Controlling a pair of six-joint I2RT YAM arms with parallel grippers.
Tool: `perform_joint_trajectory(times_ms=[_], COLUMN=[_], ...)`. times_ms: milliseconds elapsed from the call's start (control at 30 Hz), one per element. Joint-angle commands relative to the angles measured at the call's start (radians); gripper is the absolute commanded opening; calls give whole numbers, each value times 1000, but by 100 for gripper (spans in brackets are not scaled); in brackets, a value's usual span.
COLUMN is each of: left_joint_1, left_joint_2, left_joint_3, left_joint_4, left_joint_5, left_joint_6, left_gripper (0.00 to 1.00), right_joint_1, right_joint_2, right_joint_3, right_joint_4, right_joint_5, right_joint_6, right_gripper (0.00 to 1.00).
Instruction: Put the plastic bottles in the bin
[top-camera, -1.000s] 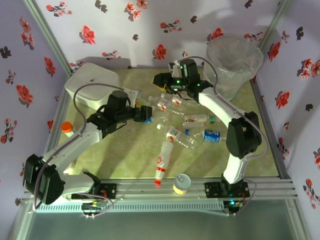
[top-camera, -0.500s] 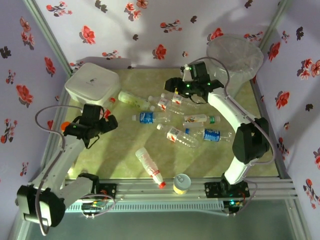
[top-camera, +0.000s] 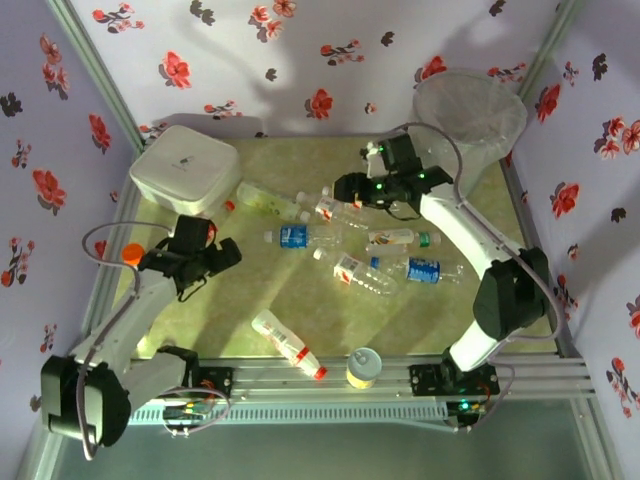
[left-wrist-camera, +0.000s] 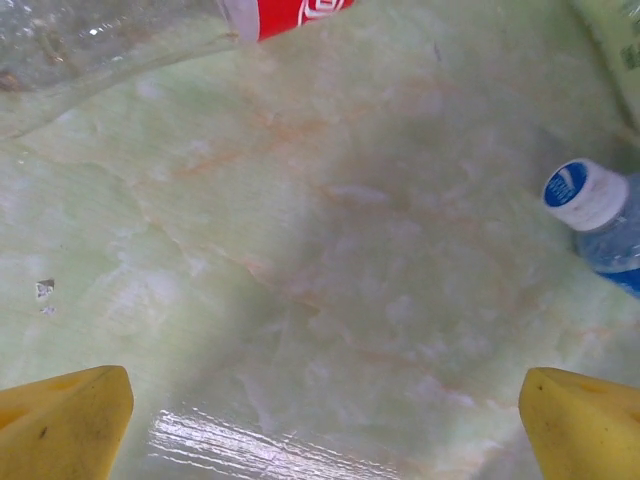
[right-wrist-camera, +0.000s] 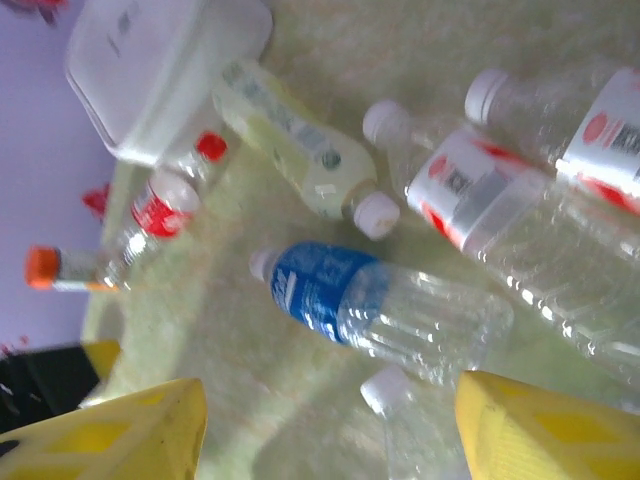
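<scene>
Several clear plastic bottles lie in the middle of the table: a yellow-green one (top-camera: 270, 203), a blue-labelled one (top-camera: 298, 236), red-labelled ones (top-camera: 335, 210), and one with a red cap near the front (top-camera: 285, 345). The bin (top-camera: 470, 115) stands at the back right. My left gripper (top-camera: 228, 255) hovers open at the left over bare table (left-wrist-camera: 325, 430), with a blue-printed bottle cap (left-wrist-camera: 585, 195) off to its right. My right gripper (top-camera: 345, 187) is open above the blue-labelled bottle (right-wrist-camera: 380, 300), and its yellow fingers (right-wrist-camera: 110, 430) hold nothing.
A white rounded box (top-camera: 185, 165) sits at the back left. An orange-capped bottle (top-camera: 133, 255) stands at the left edge. A yellow can (top-camera: 363, 367) stands at the front rail. Floral walls close in the table on three sides.
My left arm has pulled back from the middle to the left. The red-capped bottle has shifted toward the front left. My right gripper has dropped slightly toward the bottles.
</scene>
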Motion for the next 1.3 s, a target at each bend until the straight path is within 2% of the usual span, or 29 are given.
perform_joint_trajectory(times_ms=[0, 100, 200, 367, 467, 567, 700, 767, 900, 1000, 1133, 1267], left_joint_1=[33, 121, 188, 251, 295, 348, 368, 368, 368, 367, 351, 322], left_joint_2=[-49, -48, -19, -24, -63, -116, -174, -185, -185, -186, -189, -162], left_joint_3=[-40, -96, -108, -49, -5, 11, 12, 8, -5, -10, -14, -20], left_joint_4=[-3, 102, 163, 147, 69, 18, -16, -26, -25, -3, 47, 98], left_joint_5=[26, 120, 160, 166, 151, 145, 127, 121, 126, 158, 192, 234], left_joint_6=[-70, -100, -100, -53, -4, 26, 44, 52, 62, 77, 78, 63], left_gripper=[100, 100, 100, 100, 100, 100, 100, 100, 100, 100, 100, 100], right_joint_1=[166, 352, 485, 656, 710, 717, 721, 712, 676, 644, 564, 473], right_joint_2=[-27, -63, -77, 46, 136, 208, 299, 319, 315, 301, 223, 126], right_joint_3=[26, -50, -125, -73, -55, -47, -2, 2, -11, -1, 40, 147], right_joint_4=[-207, -238, -187, -185, -150, -96, -153, -165, -140, -134, -87, -114], right_joint_5=[74, 172, 208, 255, 265, 235, 331, 381, 402, 402, 324, 324], right_joint_6=[-192, -250, -215, -165, -134, -95, -81, -66, -31, -39, -41, -95], right_gripper=[67, 66, 65, 68, 74, 82, 84, 80, 67, 53, 50, 50])
